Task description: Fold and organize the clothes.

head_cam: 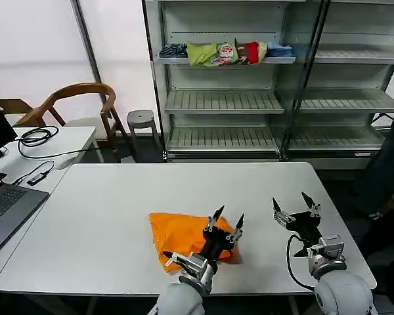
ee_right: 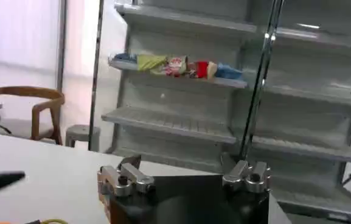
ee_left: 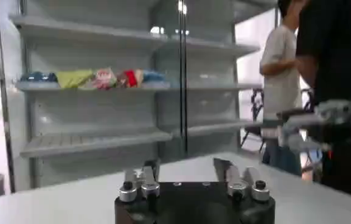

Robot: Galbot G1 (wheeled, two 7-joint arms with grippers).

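The clothes, a bright orange T-shirt (head_cam: 179, 235), lie bunched in a loose fold on the white table (head_cam: 118, 197) near its front edge. My left gripper (head_cam: 226, 218) is raised just above the shirt's right end, fingers pointing forward and spread, open and holding nothing. To the right of the shirt, over bare table, my right gripper (head_cam: 292, 204) is also pointing forward and open with nothing in it. In the left wrist view the left gripper (ee_left: 187, 167) points toward the shelves. The right gripper (ee_right: 181, 164) in the right wrist view does likewise.
A glass-fronted shelf unit (head_cam: 223, 102) stands behind the table with a multicoloured heap of garments (head_cam: 226, 52) on an upper shelf. A laptop (head_cam: 3, 210) and cables sit on a side table at the left, near a wooden chair (head_cam: 79, 98). A person stands at the right edge.
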